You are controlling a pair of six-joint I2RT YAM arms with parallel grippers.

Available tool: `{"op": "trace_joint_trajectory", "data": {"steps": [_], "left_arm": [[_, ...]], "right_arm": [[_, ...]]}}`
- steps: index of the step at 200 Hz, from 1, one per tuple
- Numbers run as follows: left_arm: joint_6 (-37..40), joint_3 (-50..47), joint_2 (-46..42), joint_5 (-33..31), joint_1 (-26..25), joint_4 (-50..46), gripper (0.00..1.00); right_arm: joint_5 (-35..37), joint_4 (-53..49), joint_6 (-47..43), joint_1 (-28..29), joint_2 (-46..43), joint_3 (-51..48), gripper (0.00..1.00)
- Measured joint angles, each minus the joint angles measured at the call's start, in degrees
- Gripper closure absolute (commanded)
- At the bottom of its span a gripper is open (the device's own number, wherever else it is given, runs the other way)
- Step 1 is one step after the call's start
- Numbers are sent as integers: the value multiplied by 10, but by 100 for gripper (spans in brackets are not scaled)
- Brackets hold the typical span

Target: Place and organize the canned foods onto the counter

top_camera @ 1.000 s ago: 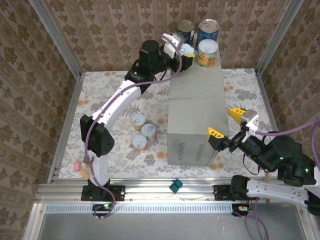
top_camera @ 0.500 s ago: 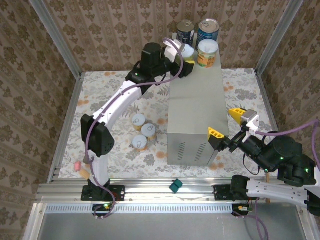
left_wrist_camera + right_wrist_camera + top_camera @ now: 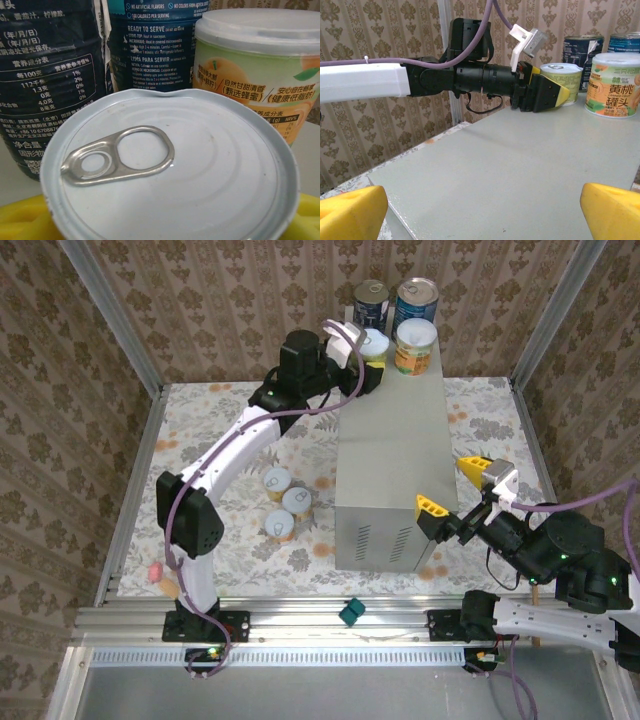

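Left claw [image 3: 369,350]: flanking short white-lidded, yellow-label tin [image 3: 376,339]; gripped or released, cannot tell.
Tin: standing on tall grey metal counter [image 3: 390,450], far-left corner.
Change: wrist turned slightly since a second ago; placement nearly done.
Right claw [image 3: 452,485]: spread wide, empty.

Right gripper [image 3: 482,211] is hovering at the near end of the counter [image 3: 485,150], its yellow fingertips [image 3: 352,212] spread wide and holding nothing. Left arm [image 3: 365,80] is reaching in from the left over the far end, with a purple cable [image 3: 470,47] looping above it. Left gripper [image 3: 554,87] is straddling a short pull-tab can [image 3: 562,75] that is standing on the counter; whether it is squeezing the can cannot be told. Just right of that, a white-lidded can [image 3: 612,87] with a yellow-orange label is standing upright. Two dark blue cans [image 3: 582,50] are standing behind these at the far edge. Patterned wall [image 3: 380,30] is running behind.
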Motion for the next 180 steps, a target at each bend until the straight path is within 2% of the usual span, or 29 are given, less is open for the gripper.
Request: {"op": "trace_joint_trajectory", "data": {"steps": [180], "left_arm": [[1,15,8,0,1,-11,22]], "right_arm": [[0,0,0,0,0,0,0]]}}
